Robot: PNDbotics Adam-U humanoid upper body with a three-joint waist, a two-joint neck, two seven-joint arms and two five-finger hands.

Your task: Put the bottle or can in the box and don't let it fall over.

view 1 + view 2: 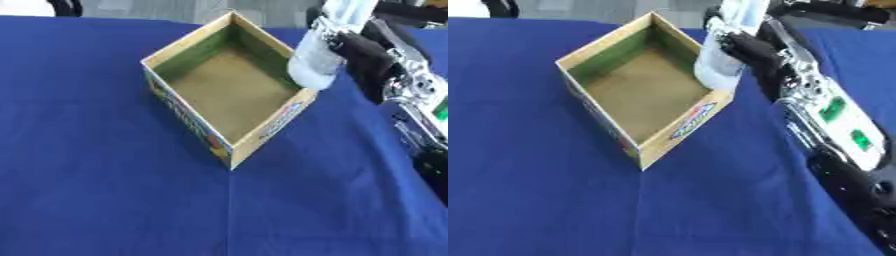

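One clear bottle (317,60) hangs in the air over the right-hand wall of the box (229,90), held roughly upright with its rounded base just above the rim at the box's near right corner (whether the base touches the cardboard I cannot tell). Its body looks pale and see-through, with a lighter band higher up, and its top runs out of the picture at the upper edge. The right hand (745,47) has its dark fingers curled round the bottle's side from the right, and its silver and black forearm stretches back toward the lower right corner, where green marks show on a white panel. The box is an open cardboard carton, set cornerwise on the surface (96,190), with brown floor, a greenish inner wall on the far left side and printed colours along its outer near faces. Nothing lies inside it. A deep blue cloth covers the surface all round the box, with a faint crease running from the box's near corner toward the bottom edge.
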